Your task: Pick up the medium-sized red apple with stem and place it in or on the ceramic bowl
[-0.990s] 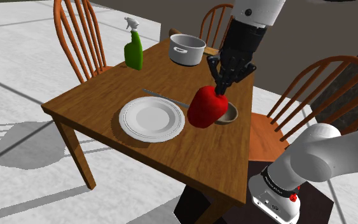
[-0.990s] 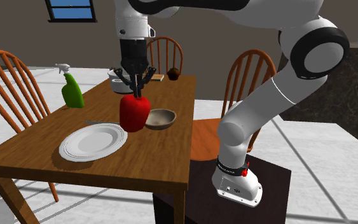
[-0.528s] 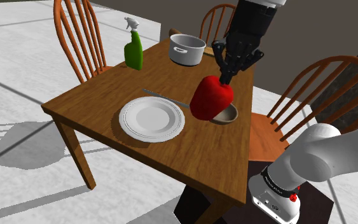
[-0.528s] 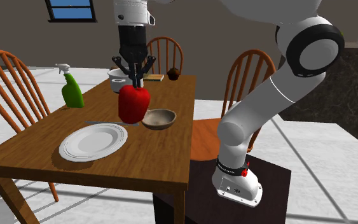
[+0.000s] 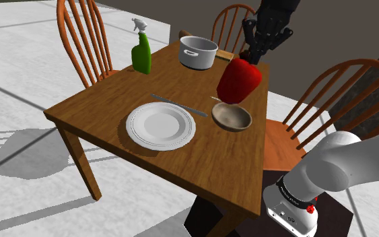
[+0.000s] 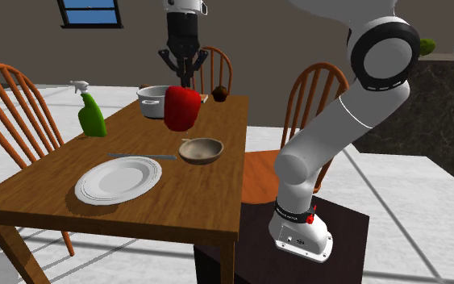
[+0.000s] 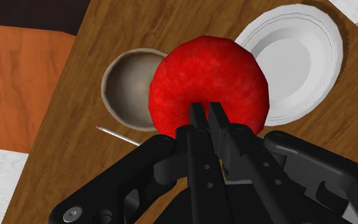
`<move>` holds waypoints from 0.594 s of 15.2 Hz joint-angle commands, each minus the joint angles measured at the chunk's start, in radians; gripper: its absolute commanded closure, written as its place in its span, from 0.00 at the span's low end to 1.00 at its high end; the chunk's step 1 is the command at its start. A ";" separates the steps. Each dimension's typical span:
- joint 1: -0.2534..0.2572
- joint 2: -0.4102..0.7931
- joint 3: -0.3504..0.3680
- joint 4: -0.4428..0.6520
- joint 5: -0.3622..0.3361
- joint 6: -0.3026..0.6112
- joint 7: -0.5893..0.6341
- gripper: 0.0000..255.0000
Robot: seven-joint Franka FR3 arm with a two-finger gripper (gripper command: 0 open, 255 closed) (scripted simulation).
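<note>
End effector (image 5: 250,56) pinches apple (image 5: 239,79) by its top, held high to clear the rim of the bowl (image 5: 233,119) at its 6 o'clock.

The bowl (image 5: 233,118) stands free between plate (image 5: 161,126) and table edge (image 5: 257,145); the pot (image 5: 198,52) looks well apart behind.

Grainy wooden table (image 5: 93,108), smooth white plate (image 5: 161,125), matt mottled red apple (image 5: 239,79).

Nothing is showing clearly enough to read; the dark band (image 5: 291,194) around the arm's base is carrying pale marks (too tiny to decipher).
</note>
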 commanded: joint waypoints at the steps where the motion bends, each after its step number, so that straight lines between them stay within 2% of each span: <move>1: -0.011 0.019 -0.039 0.047 -0.024 -0.037 -0.041 1.00; 6: -0.037 0.085 -0.129 0.170 -0.081 -0.109 -0.145 1.00; 9: -0.036 0.059 -0.128 0.105 -0.080 -0.070 -0.150 1.00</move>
